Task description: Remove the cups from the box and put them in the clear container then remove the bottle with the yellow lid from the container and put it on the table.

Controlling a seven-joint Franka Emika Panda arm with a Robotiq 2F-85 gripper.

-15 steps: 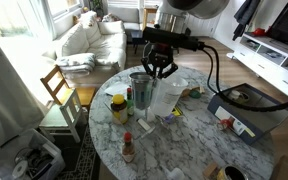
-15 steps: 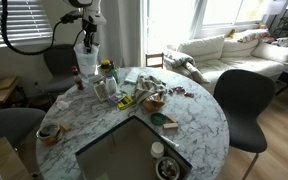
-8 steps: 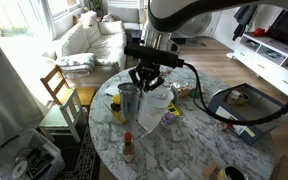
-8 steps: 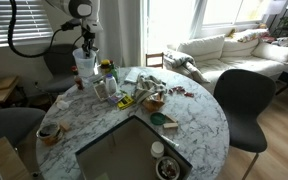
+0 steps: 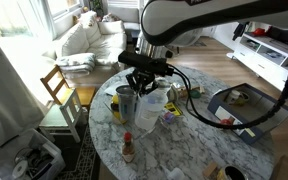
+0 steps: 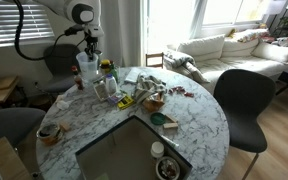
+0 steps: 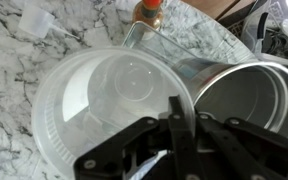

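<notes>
My gripper (image 5: 144,84) is shut on the rim of the clear container (image 5: 153,108) and holds it above the table's left part. In the wrist view the fingers (image 7: 174,112) pinch the see-through wall (image 7: 94,100). The grey metallic cup (image 7: 246,105) hangs right against them, and I cannot tell whether it is pinched too. It also shows in an exterior view (image 5: 129,101). The bottle with the yellow lid (image 5: 118,106) stands on the table beside it (image 6: 107,70). The grey-blue box (image 5: 246,110) lies at the table's right side. A white bowl-like cup (image 6: 167,168) sits in the box (image 6: 114,150).
A red-capped sauce bottle (image 5: 128,148) stands near the table edge below the gripper (image 7: 149,8). Wrappers and small items (image 6: 144,92) lie about the middle of the marble table (image 5: 189,140). Chairs (image 6: 239,100) stand round it.
My gripper has moved across the table toward the yellow-lidded bottle, carrying the clear container and the metallic cup along and a little lower.
</notes>
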